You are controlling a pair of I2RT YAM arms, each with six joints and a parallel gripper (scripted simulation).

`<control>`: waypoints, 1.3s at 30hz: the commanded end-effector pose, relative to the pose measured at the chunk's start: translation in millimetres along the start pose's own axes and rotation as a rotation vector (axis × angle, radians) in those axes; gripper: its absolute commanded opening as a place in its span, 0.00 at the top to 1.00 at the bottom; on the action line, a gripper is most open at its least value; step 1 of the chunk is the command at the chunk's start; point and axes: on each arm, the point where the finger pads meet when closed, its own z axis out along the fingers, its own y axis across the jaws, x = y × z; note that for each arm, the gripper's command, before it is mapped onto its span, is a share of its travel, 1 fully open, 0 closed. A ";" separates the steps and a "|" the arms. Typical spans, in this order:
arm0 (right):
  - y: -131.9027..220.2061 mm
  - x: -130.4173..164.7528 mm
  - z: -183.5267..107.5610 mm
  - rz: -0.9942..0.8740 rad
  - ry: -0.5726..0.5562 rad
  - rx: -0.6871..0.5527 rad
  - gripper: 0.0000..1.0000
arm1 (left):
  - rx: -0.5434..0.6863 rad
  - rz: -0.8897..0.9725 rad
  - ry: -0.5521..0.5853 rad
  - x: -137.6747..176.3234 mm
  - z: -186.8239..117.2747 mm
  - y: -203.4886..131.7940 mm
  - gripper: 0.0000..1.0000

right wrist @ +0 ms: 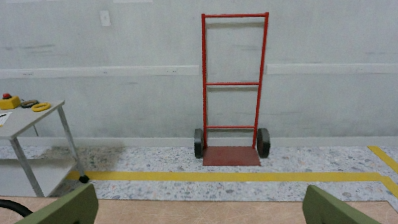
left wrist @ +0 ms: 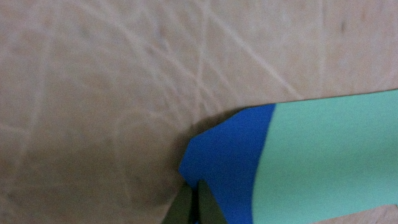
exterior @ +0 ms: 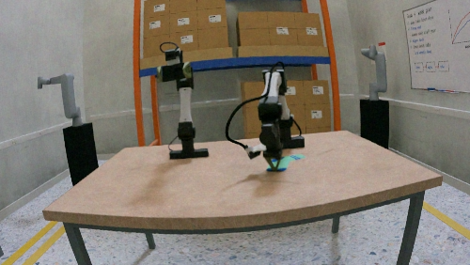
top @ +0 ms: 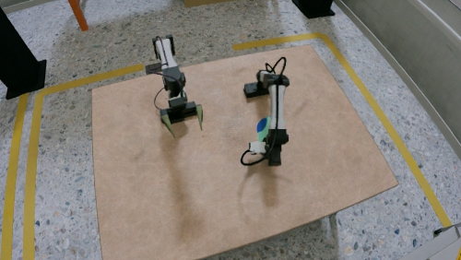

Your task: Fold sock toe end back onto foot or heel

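Observation:
The mint green sock (top: 265,133) (exterior: 286,162) (left wrist: 330,155) lies flat on the table, with a blue patch (top: 262,124) near its back end. Its blue toe end (left wrist: 227,150) points towards the table's front edge. My left gripper (exterior: 275,168) (left wrist: 195,190) points down and is shut on the toe end's edge, which is bunched at the fingertips. In the top view the left arm hides the toe end and these fingers. My right gripper (top: 188,133) (right wrist: 199,195) is open and empty, raised above the table away from the sock.
The brown table (top: 138,184) (exterior: 197,197) bears both arm bases near its back edge. The left arm reaches over the sock, and its black cable loops beside it. Shelves with boxes (exterior: 185,28) stand behind the table. A red hand truck (right wrist: 231,84) stands at the wall in the right wrist view.

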 end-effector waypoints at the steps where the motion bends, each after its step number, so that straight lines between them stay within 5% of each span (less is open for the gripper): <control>1: -0.3 -20.3 -5.7 -0.004 -0.055 0.003 0.00 | 0.105 -0.008 0.006 3.0 32.4 -19.2 0.97; 9: -0.3 -20.3 -5.7 -0.004 -0.055 0.003 0.00 | 0.078 -0.009 -0.001 1.9 -4.7 -24.4 0.97; 39: -0.3 -20.3 -5.7 -0.004 -0.055 0.003 0.00 | 0.004 -0.012 -0.006 -1.4 -39.8 0.1 0.97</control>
